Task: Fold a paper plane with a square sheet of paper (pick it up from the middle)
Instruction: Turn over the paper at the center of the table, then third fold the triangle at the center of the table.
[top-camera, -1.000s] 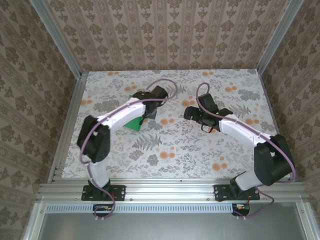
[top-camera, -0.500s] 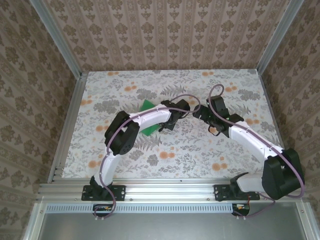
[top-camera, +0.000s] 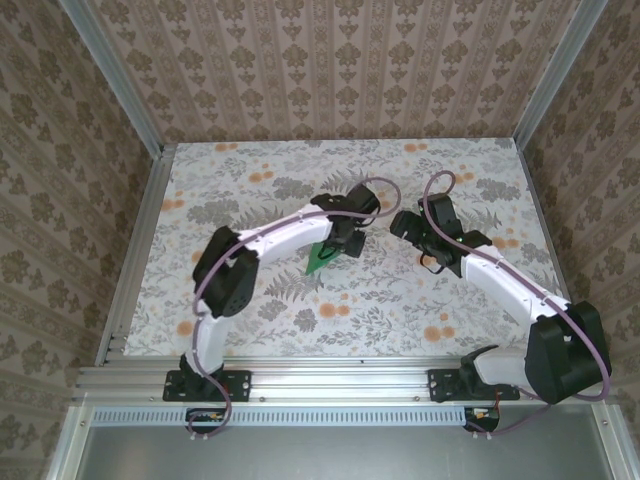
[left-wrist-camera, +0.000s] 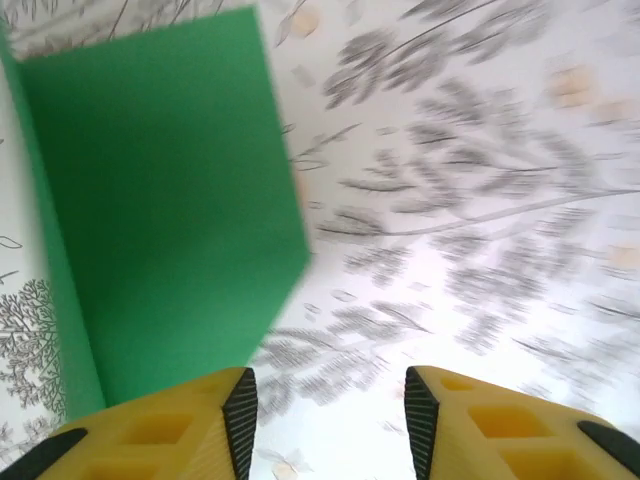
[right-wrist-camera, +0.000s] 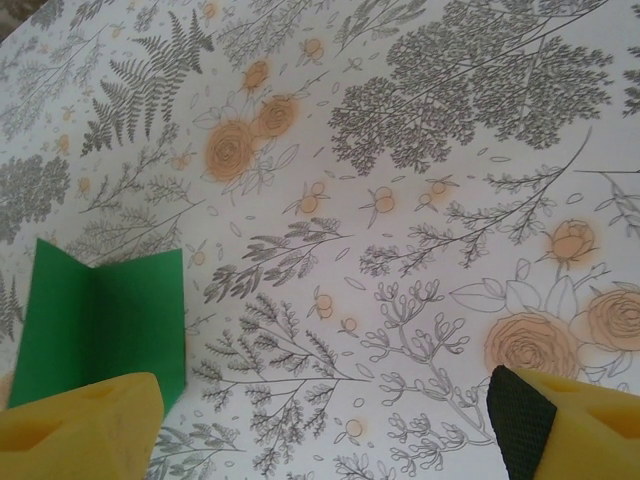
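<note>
While the left gripper (left-wrist-camera: 330, 405) is seen by its own wrist camera with its yellow fingers (left-wrist-camera: 170, 430) parted by a moderate gap, nothing is gripped between them, and flowered tabletop (left-wrist-camera: 480, 200) is seen through the gap. Just beyond the left-hand finger, the green sheet of paper (left-wrist-camera: 160, 220) is laid on that surface, with a narrow strip along its left edge turned at a crease. Whether the finger touches the paper cannot be told.

By the right wrist camera, the right gripper (right-wrist-camera: 325, 400) is shown with its jaws spread wide, one yellow finger in each lower corner, and nothing is held. From this side the sheet (right-wrist-camera: 100, 320) is seen at lower left, and a fold line is made plain, two panels meeting at a shallow angle.

From overhead, far less paper (top-camera: 322, 258) is shown: a small green wedge under the wrist of the left arm (top-camera: 270, 235), near the table's middle. Both grippers are placed close together there, without touching.

The tabletop is printed with grey foliage and orange blooms. Beige patterned wallpaper (top-camera: 330, 60) is hung on three sides, and aluminium rails (top-camera: 340, 375) are run along the near edge.
</note>
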